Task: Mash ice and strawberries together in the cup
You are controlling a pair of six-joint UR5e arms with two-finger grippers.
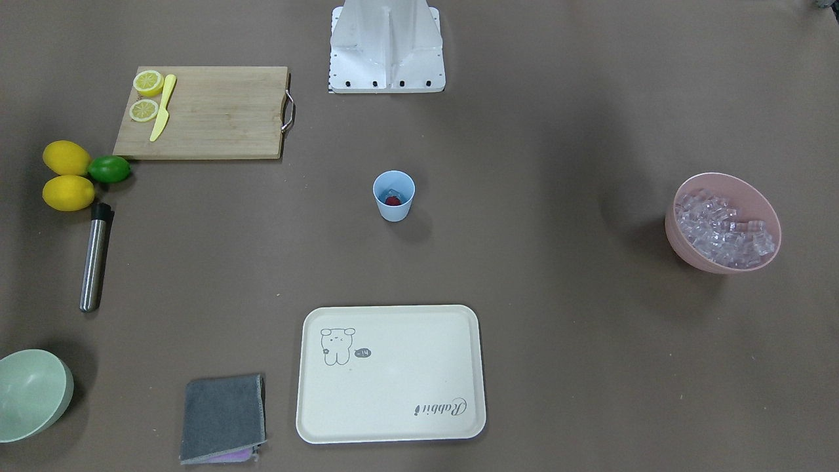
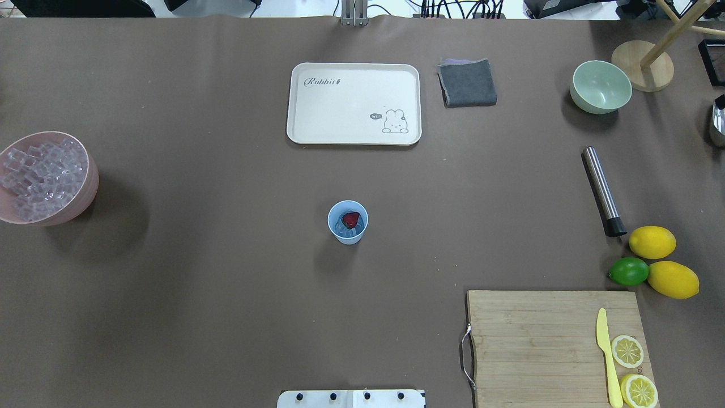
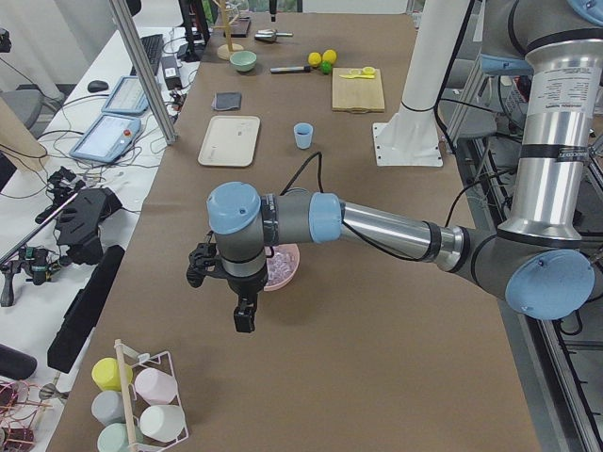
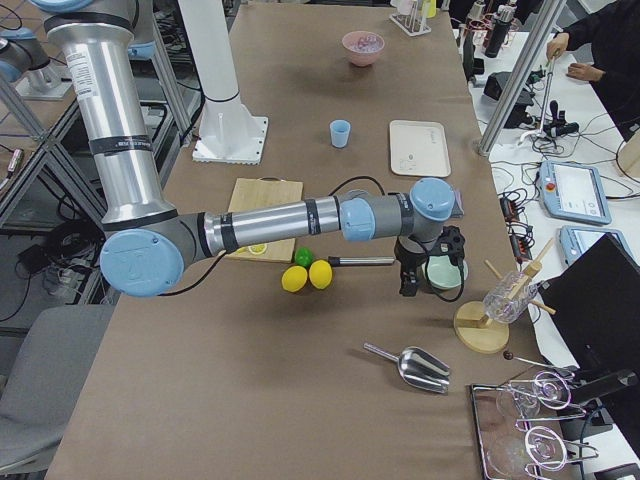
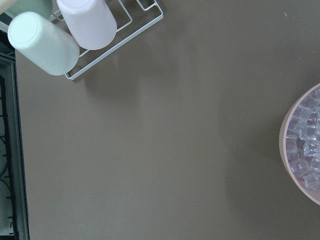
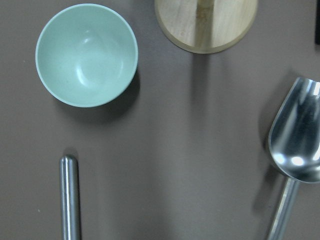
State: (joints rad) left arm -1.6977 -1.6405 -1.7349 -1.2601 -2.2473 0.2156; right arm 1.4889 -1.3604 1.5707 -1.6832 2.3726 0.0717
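Observation:
The light blue cup (image 1: 394,195) stands upright mid-table, also in the overhead view (image 2: 348,221). In it lie the red strawberry (image 2: 351,219) and a few ice cubes (image 2: 342,228). More ice (image 1: 721,226) fills the pink bowl (image 1: 682,246). A steel muddler (image 2: 604,191) lies on the table near the lemons. My left gripper (image 3: 243,315) hangs above the table beside the pink bowl; my right gripper (image 4: 407,283) hangs beside the pale green bowl (image 4: 440,272). I cannot tell whether either is open or shut. Neither wrist view shows fingers.
A cream tray (image 2: 354,103) and a grey cloth (image 2: 467,83) lie beyond the cup. A cutting board (image 2: 552,345) holds lemon slices and a yellow knife. Two lemons and a lime (image 2: 628,271) lie nearby. A steel scoop (image 6: 295,145) and a cup rack (image 5: 100,40) are at the table's ends.

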